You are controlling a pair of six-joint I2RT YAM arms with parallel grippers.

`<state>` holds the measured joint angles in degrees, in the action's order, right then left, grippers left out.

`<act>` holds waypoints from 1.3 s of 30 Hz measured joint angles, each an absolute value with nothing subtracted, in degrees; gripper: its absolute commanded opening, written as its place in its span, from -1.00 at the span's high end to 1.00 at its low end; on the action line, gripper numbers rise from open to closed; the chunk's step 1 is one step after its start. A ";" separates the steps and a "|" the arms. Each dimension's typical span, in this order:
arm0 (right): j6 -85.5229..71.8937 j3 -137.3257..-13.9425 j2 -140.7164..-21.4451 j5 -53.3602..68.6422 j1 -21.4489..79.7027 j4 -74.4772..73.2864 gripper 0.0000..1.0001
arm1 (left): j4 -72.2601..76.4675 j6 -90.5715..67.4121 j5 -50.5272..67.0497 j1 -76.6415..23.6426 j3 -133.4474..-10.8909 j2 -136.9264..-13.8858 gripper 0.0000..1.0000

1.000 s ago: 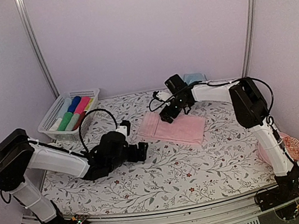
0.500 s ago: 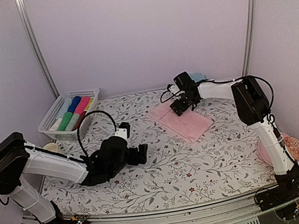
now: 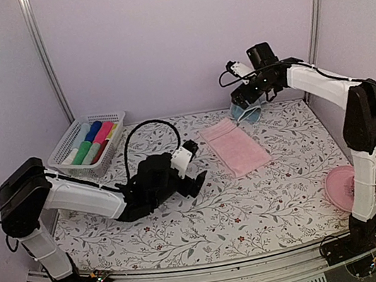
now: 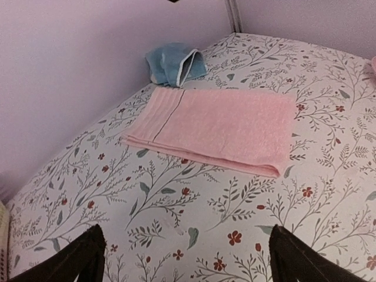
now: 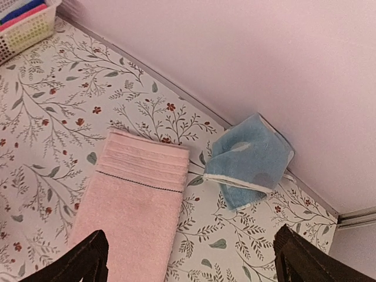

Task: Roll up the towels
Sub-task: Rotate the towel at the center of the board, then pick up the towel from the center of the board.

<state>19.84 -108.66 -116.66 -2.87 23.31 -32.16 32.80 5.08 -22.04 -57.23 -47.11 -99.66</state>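
Note:
A folded pink towel (image 3: 235, 147) lies flat on the floral table, also in the left wrist view (image 4: 217, 129) and the right wrist view (image 5: 135, 205). A crumpled blue towel (image 3: 246, 113) lies by the back wall, also in the wrist views (image 4: 175, 63) (image 5: 252, 158). My left gripper (image 3: 195, 180) is open and empty, low over the table just left of the pink towel. My right gripper (image 3: 246, 94) is open and empty, raised above the blue towel.
A white basket (image 3: 67, 143) with several rolled coloured towels stands at the back left. A pink plate (image 3: 341, 184) lies at the right edge beside the right arm's base. The back wall stands close behind the blue towel.
My right gripper moved off the pink towel and rose up and back, over the blue towel. The pink towel shifted right and turned. My left gripper moved right toward it.

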 measured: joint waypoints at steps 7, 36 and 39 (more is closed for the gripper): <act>21.89 -96.12 -99.90 6.42 21.06 -32.71 -0.98 | 34.00 21.63 -15.22 -57.52 -56.69 -109.65 -0.57; 21.87 -87.15 -94.17 15.81 10.81 -31.16 -0.98 | 18.04 46.87 -10.33 -60.88 -88.53 -136.59 0.01; 21.87 -86.91 -94.17 15.88 10.81 -30.83 -0.98 | 17.82 46.92 -11.77 -60.88 -89.56 -137.32 0.02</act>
<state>21.87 -86.91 -94.17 15.88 10.81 -30.83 17.82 46.92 -11.77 -60.88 -89.56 -137.32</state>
